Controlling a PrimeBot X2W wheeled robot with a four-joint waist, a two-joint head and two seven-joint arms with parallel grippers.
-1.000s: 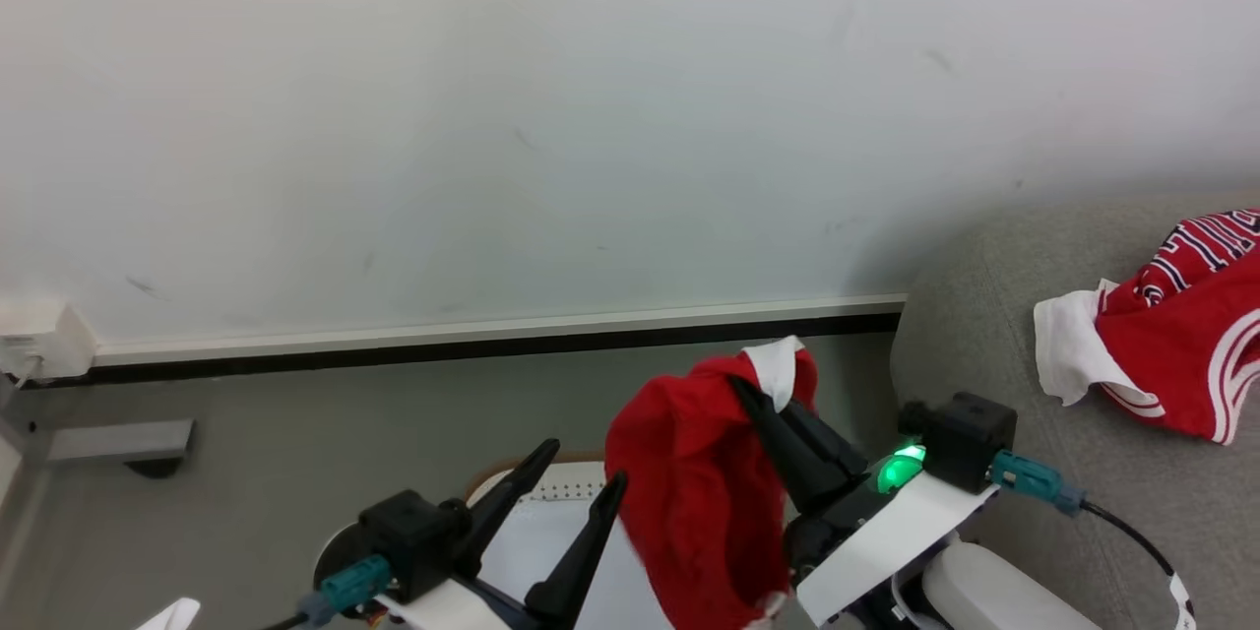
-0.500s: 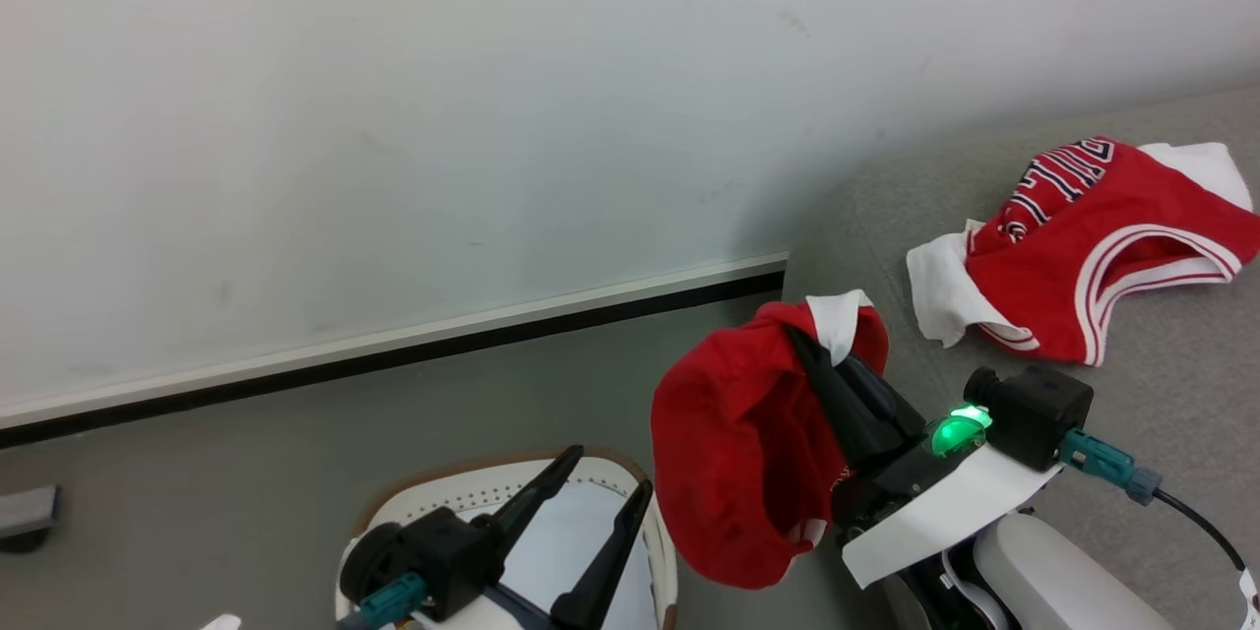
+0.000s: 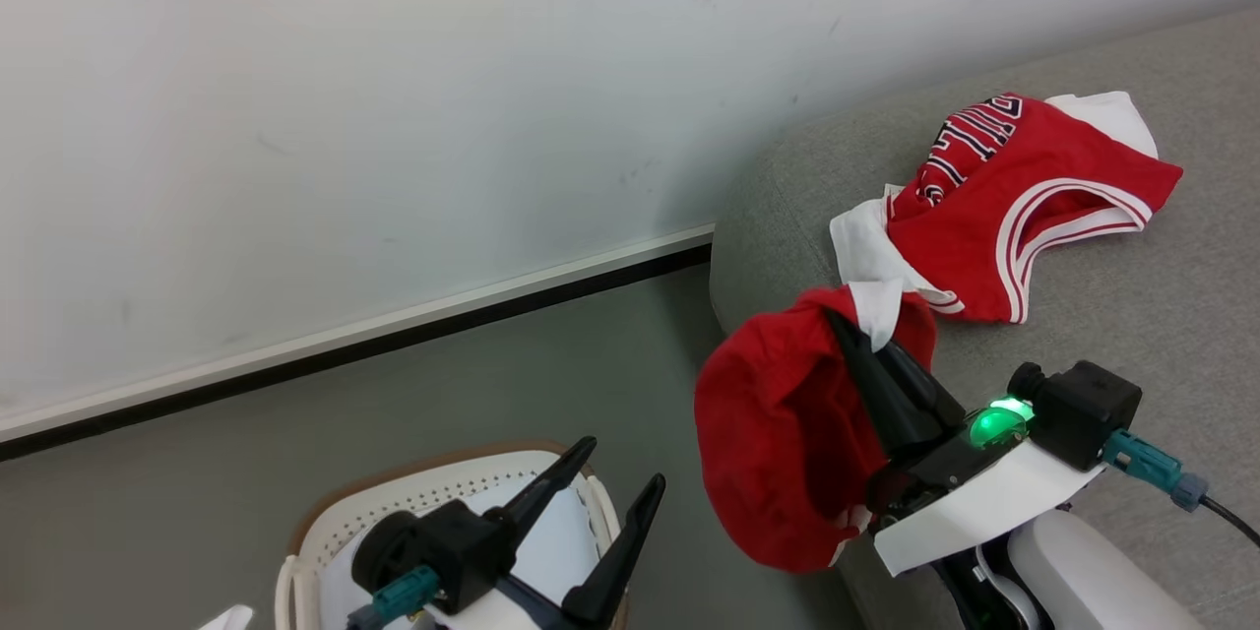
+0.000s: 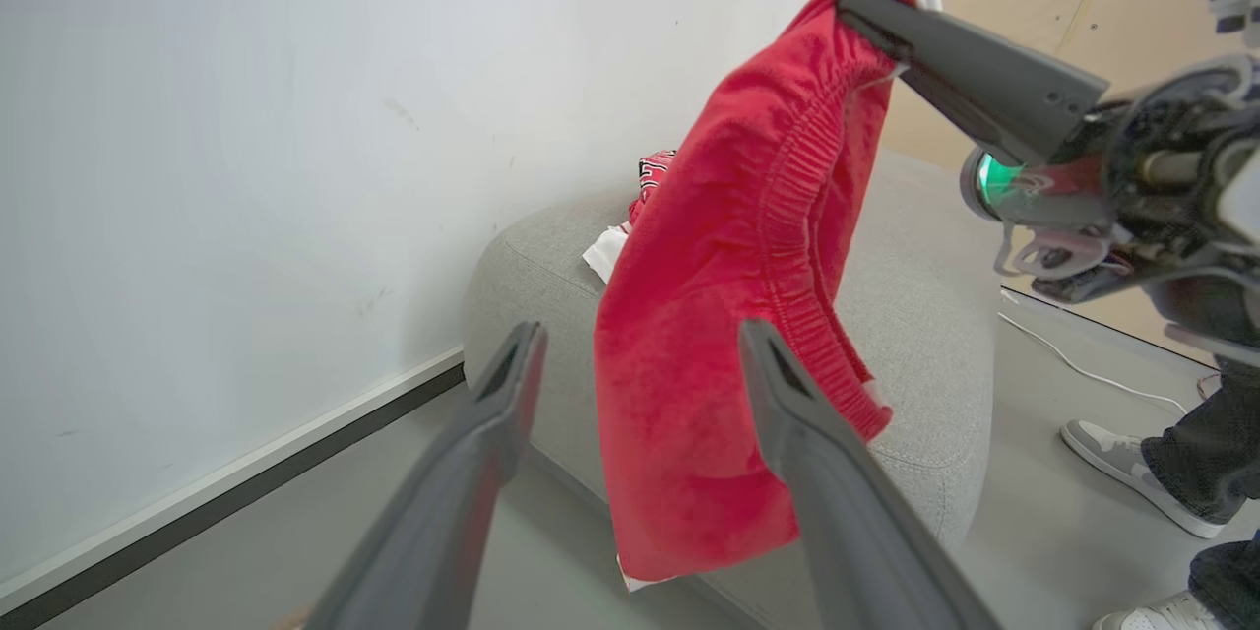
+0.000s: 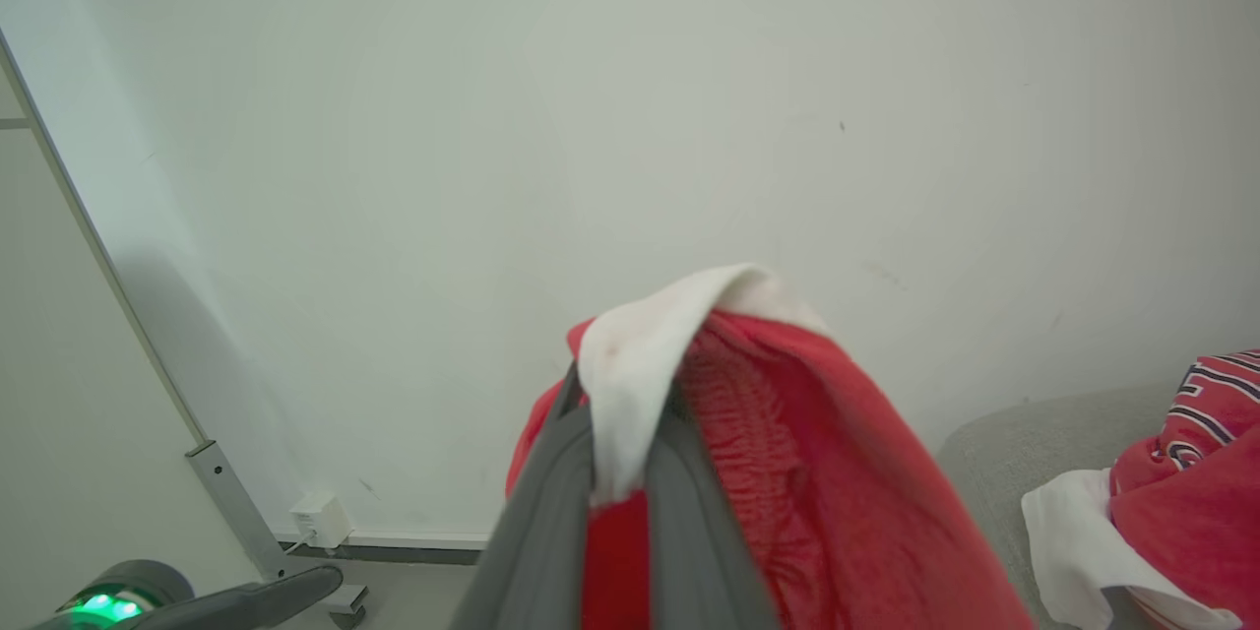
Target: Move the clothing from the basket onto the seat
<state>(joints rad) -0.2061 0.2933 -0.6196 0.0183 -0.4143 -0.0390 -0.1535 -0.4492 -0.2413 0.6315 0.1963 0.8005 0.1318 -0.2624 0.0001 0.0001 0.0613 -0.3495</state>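
My right gripper (image 3: pixel 847 327) is shut on the waistband of a red piece of clothing (image 3: pixel 778 433) with a white panel. The piece hangs in the air beside the left edge of the grey seat (image 3: pixel 1162 315). The right wrist view shows the cloth (image 5: pixel 787 472) pinched between that gripper's closed fingers (image 5: pixel 536 532). A second piece of clothing, a red jersey (image 3: pixel 1024 207) with white trim, lies on the seat. My left gripper (image 3: pixel 623 463) is open and empty above the cream basket (image 3: pixel 433 497). In the left wrist view the hanging cloth (image 4: pixel 709 315) is just beyond my left gripper (image 4: pixel 642 330).
A white wall with a dark baseboard (image 3: pixel 394 335) runs behind the grey floor. A person's shoes (image 4: pixel 1122 453) and a cable (image 4: pixel 1083 369) are on the floor past the seat. A wall socket (image 5: pixel 320 519) and a metal post foot (image 5: pixel 236 502) are at the left.
The head camera has swung right, so the seat fills more of the view. My right gripper has carried the red garment closer to the seat's corner. The left gripper stays open over the basket.
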